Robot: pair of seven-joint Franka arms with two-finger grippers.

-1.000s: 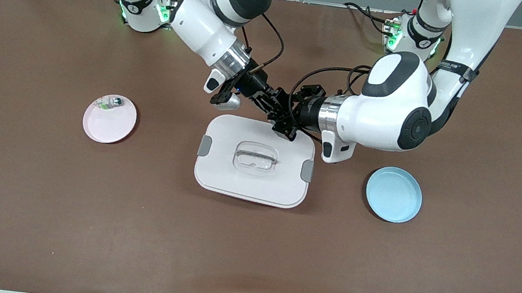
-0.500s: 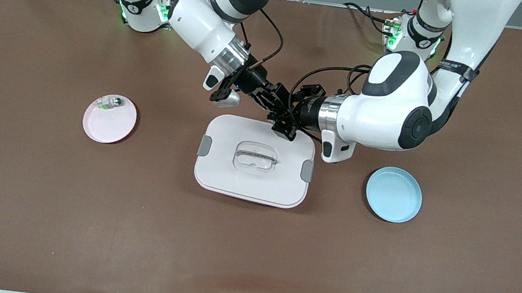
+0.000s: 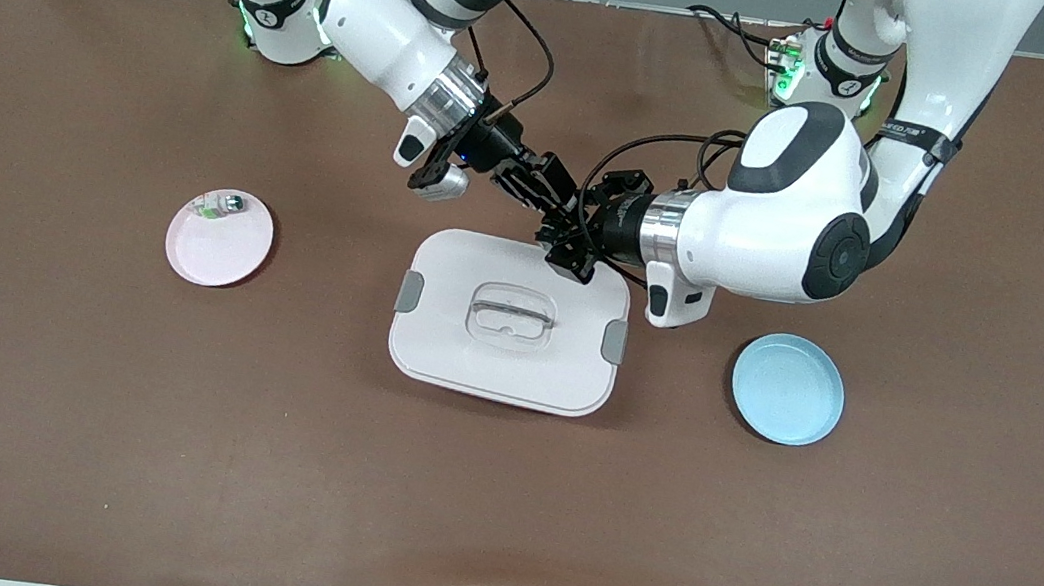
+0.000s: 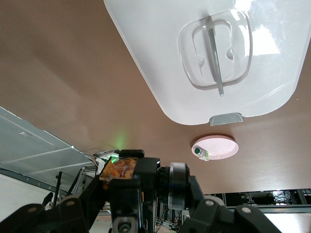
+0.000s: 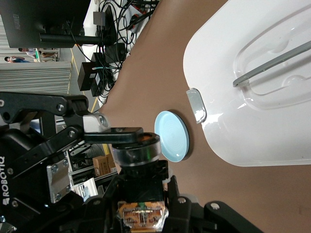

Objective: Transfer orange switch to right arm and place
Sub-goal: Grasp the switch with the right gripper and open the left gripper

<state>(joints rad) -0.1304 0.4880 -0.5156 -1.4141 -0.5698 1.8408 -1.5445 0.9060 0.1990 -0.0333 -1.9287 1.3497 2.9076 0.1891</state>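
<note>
Near the table's middle, above the white box (image 3: 510, 322), orange switch (image 5: 138, 145) pinched by right gripper (image 3: 563, 223), left gripper (image 3: 579, 245) still holding it too.

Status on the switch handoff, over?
Right gripper shut on switch, over white box edge. Left gripper still shut on it too. Switch not yet placed; nothing in the way.

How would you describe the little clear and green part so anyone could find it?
Start at the big white lidded box in the middle of the table, then look toward the left arm's end for the pink plate. On that plate's edge farthest from the front camera lies the clear-and-green part, tiny, with a dark end.
</note>
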